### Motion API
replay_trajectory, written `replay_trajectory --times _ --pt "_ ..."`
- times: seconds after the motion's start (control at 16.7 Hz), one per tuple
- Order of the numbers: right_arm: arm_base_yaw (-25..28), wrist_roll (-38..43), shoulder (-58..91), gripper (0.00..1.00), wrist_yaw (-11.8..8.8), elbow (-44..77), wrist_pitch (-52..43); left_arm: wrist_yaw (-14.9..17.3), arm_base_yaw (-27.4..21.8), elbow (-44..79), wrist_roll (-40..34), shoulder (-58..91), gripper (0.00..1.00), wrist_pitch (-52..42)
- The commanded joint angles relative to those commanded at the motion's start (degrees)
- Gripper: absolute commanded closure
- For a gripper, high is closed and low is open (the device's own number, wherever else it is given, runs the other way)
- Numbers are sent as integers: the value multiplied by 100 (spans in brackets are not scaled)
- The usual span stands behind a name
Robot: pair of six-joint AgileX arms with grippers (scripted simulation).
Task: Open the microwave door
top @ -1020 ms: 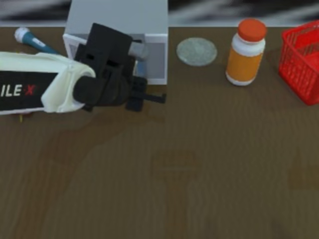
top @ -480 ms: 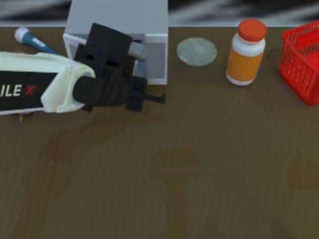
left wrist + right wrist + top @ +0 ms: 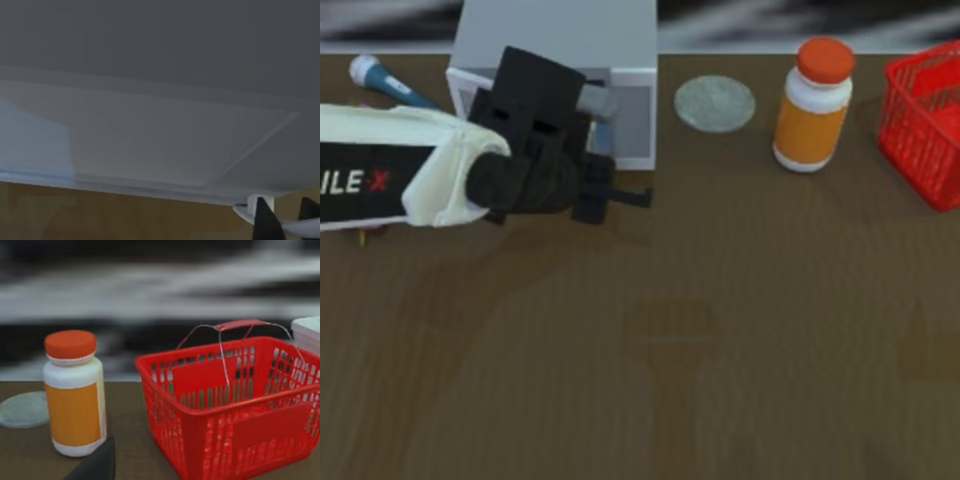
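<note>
Microwave (image 3: 560, 35): sits at the bench's (image 3: 720, 350) far edge, left of centre.
Microwave door (image 3: 150, 140): fills the left wrist view, looks shut.
Left claw (image 3: 620, 195): right up at the front; wrist view shows dark fingertips (image 3: 262, 222) either side of a pale handle, grip can't be judged.
Right arm: out of the top view.
Neighbours: bottle (image 3: 812, 103), red basket (image 3: 923, 125), to the right.

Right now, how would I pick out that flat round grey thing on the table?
Start from the microwave at the far edge of the table. Just to its right lies the grey disc, between the microwave and the orange-capped bottle. It is the only flat, round thing there; its neighbours stand tall.
</note>
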Motion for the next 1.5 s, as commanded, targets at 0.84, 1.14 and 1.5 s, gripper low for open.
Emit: replay_trajectory --times 0.84,1.14,1.5 --pt "0 0 0 0 0 0 0 317 131 -256 369 -192 100 82" --pt "0 0 0 0 0 0 0 317 131 -256 369 -192 100 82" --pt "0 0 0 0 0 0 0 317 131 -256 369 -192 100 82"
